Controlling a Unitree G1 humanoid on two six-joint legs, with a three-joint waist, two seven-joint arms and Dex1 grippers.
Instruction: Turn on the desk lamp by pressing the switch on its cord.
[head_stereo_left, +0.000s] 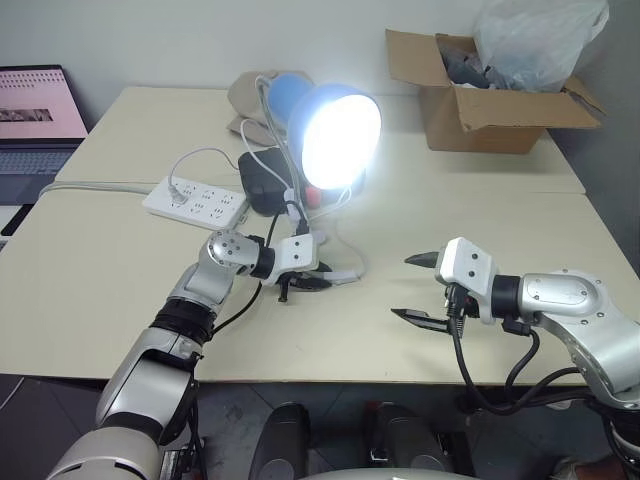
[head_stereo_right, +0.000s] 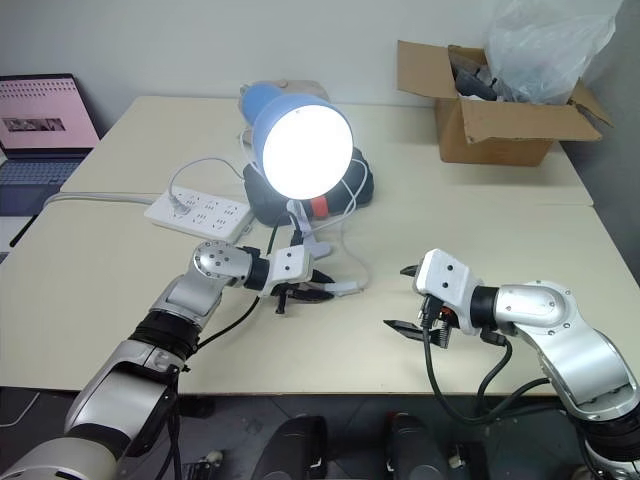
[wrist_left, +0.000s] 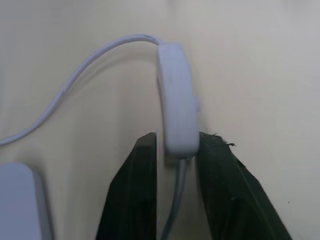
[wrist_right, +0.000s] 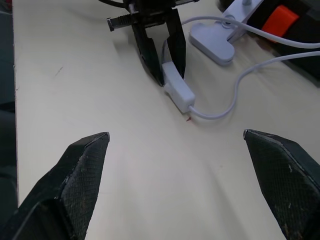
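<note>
The desk lamp (head_stereo_right: 300, 145) already glows at the tabletop's (head_stereo_right: 500, 230) middle, blue shade facing forward. The right claw (head_stereo_right: 407, 298) hangs spread wide, well clear. The left claw (head_stereo_right: 303, 291) is opening around one end of the switch (wrist_right: 179, 86), a small white oblong on the thin looping cord (wrist_right: 235, 82).

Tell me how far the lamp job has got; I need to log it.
Done: the desk lamp is lit. In hand: the left gripper straddles one end of the switch on the table; a grip is unclear. The right gripper hangs open, apart. Left: withdrawing.
</note>
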